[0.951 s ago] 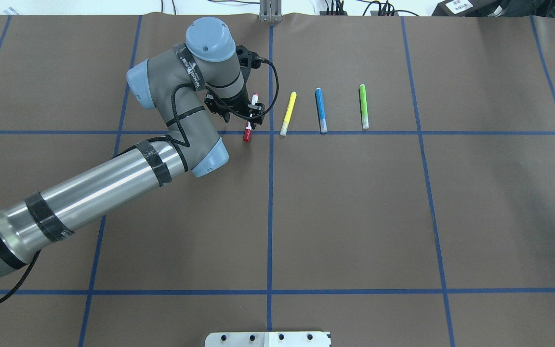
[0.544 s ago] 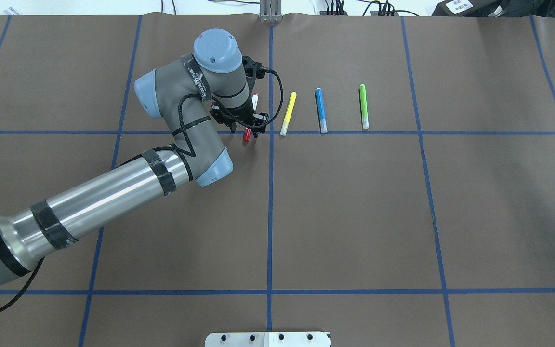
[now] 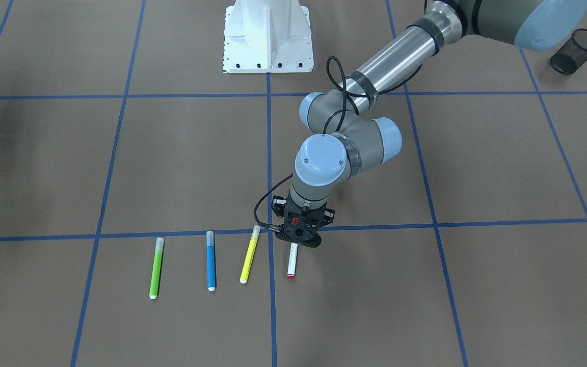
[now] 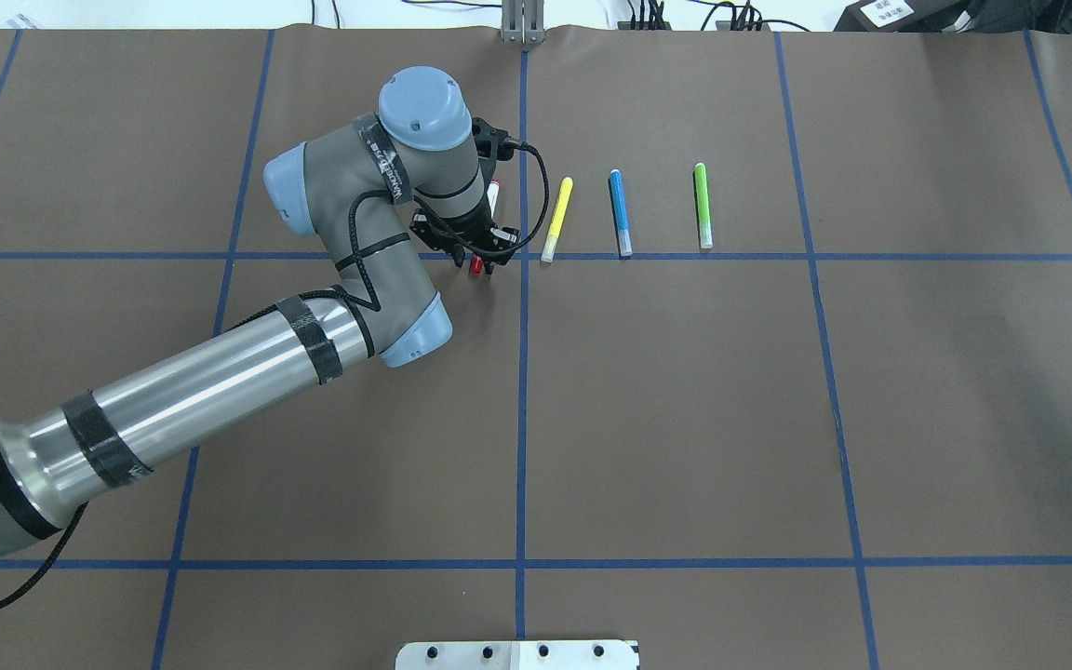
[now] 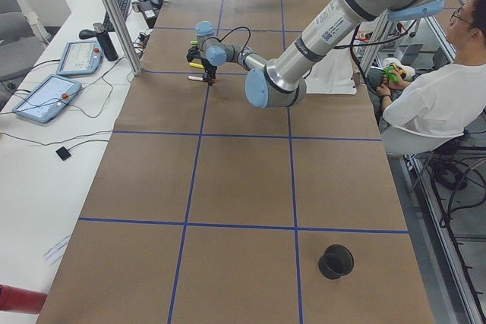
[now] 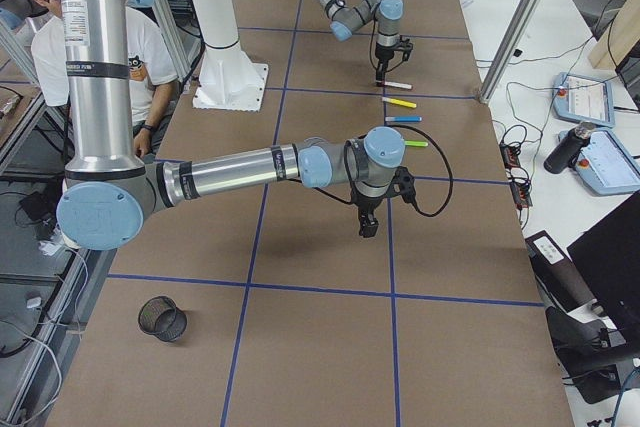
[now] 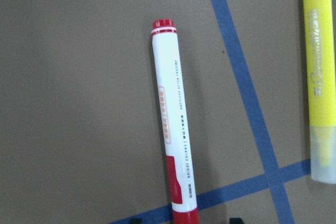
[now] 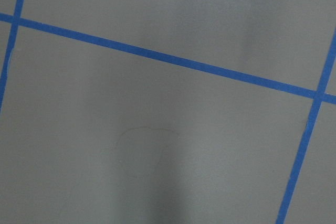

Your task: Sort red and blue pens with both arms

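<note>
Left gripper (image 4: 483, 257) hangs over the white-barrelled red-capped pen (image 7: 173, 129), jaws closing, tips either side of the red cap with gaps. The pen lies flat on the brown paper-covered bench (image 4: 685, 419), cap end on a blue tape line (image 7: 247, 98). In the overhead view the wrist hides the pen's middle. At its 3 o'clock sit a slim yellow plastic marker (image 4: 556, 219), a bright blue pen with a pale cap (image 4: 620, 212), then a lime-green marker (image 4: 703, 205), parallel and apart. Right gripper (image 6: 367, 227) is over bare paper; cannot tell how its jaws stand. A black mesh cup (image 3: 576, 51) and a white metal pedestal (image 3: 268, 35) are well apart.

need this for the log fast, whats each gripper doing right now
left gripper: closing, straddling the red pen, not gripping it
right gripper: cannot tell
</note>
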Available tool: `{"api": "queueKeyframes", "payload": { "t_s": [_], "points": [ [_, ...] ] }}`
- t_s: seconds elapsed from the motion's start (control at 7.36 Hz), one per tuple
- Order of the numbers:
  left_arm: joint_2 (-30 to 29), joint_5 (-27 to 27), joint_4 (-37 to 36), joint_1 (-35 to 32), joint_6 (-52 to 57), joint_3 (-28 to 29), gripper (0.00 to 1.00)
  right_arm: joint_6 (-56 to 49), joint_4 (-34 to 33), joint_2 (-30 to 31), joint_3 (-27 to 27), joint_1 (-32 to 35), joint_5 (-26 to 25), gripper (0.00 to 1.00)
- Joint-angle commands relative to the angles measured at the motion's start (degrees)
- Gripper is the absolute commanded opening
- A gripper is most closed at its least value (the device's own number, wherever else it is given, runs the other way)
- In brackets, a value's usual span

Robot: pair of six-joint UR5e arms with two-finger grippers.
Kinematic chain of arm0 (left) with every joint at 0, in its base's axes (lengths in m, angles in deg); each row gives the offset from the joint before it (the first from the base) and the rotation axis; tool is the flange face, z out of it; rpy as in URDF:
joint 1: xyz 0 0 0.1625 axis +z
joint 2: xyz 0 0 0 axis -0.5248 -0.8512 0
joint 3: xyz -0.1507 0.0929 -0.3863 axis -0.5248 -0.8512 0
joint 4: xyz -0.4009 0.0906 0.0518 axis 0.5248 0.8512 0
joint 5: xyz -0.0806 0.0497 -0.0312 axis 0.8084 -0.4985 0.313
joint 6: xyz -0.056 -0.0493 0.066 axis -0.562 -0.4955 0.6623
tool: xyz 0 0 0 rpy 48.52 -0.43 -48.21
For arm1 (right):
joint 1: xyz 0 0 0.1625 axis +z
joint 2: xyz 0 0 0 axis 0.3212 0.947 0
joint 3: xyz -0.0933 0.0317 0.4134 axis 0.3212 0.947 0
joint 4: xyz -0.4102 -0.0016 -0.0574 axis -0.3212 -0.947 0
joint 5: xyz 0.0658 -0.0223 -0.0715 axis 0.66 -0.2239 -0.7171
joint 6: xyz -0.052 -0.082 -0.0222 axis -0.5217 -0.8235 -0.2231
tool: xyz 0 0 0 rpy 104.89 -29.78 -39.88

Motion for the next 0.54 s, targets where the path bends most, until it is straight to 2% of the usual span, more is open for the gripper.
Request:
{"api": "queueKeyframes", "payload": {
  "t_s": [0.0, 0.27, 0.41],
  "points": [
    [0.02, 0.0, 0.09, -0.06, -3.77, -0.67, 0.0, 0.07, 0.0, -0.26, 0.28, -0.15, 0.09, 1.0],
    [0.11, 0.96, -2.35, -2.5, -4.42, -4.52, 0.0, 2.77, 0.09, -1.48, -0.16, -0.15, 0.09, 1.0],
    [0.81, 4.01, -4.29, -4.52, -4.42, -6.89, 0.0, 9.32, 0.17, -3.93, -0.42, -1.02, 0.09, 1.0]
  ]
}}
